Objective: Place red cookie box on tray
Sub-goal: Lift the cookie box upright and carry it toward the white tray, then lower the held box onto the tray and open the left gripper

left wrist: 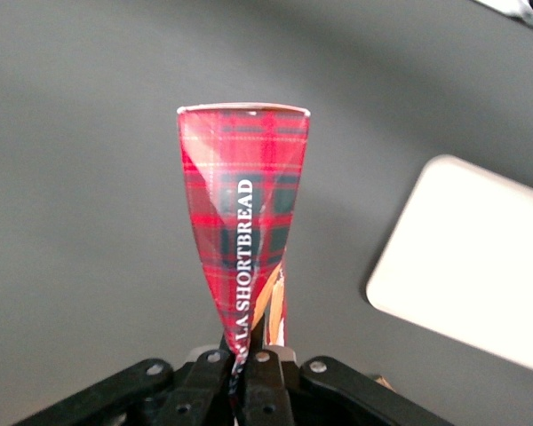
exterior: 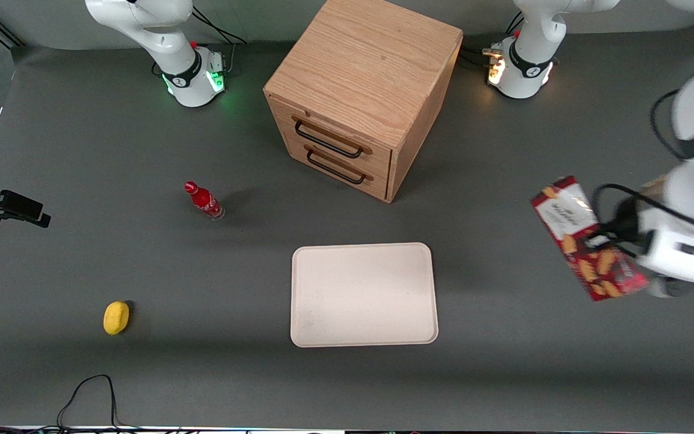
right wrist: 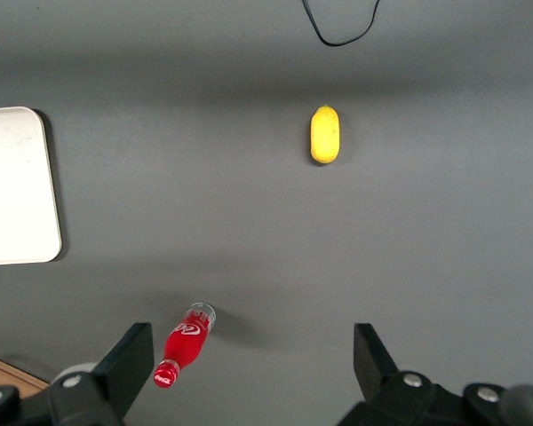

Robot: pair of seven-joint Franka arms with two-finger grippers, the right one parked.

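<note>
- Gripper (left wrist: 245, 359) is clamping the box (exterior: 585, 238) – "SHORTBREAD" reading along its tartan edge – in the air at the working arm's end
- Tray (exterior: 364, 295) is lying well apart, bare table between

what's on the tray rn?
Nothing: tray shows bare. Cookie box sits shut in the gripper, off toward the working arm's end; table under it is hidden.

The dark grey surface (exterior: 503, 361) carries the cream tray (exterior: 364, 295), a wooden drawer cabinet (exterior: 359, 96), a small red bottle (exterior: 203, 200) and a yellow lemon-like object (exterior: 116, 317).

The left arm's hand (exterior: 609, 238) hangs above the surface toward the working arm's end.
</note>
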